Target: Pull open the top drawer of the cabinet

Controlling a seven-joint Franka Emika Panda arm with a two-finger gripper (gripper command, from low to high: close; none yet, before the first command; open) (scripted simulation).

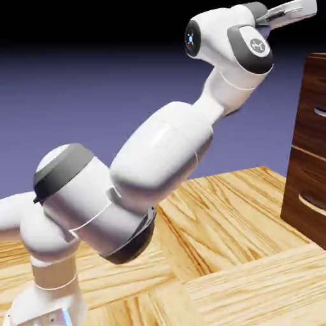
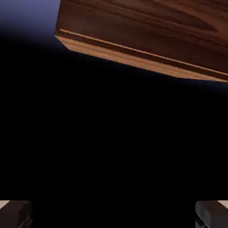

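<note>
Glossy white, rounded arm [image 1: 162, 156]; dark grey joint caps [image 1: 63, 172]; small blue light [image 1: 190, 39].

You are viewing a simulated robot test scene, rendered rather than photographed. Evidence: a blue-violet backdrop [image 1: 83, 108] fades to black in the exterior view. You note light parquet [image 1: 235, 216] in large pale blocks, a white robot arm [image 1: 162, 149] over it, and one dark glossy wood cabinet [image 1: 305, 172] at the exterior view's right. The furniture looks domestic; the setting reads as staged.
</note>
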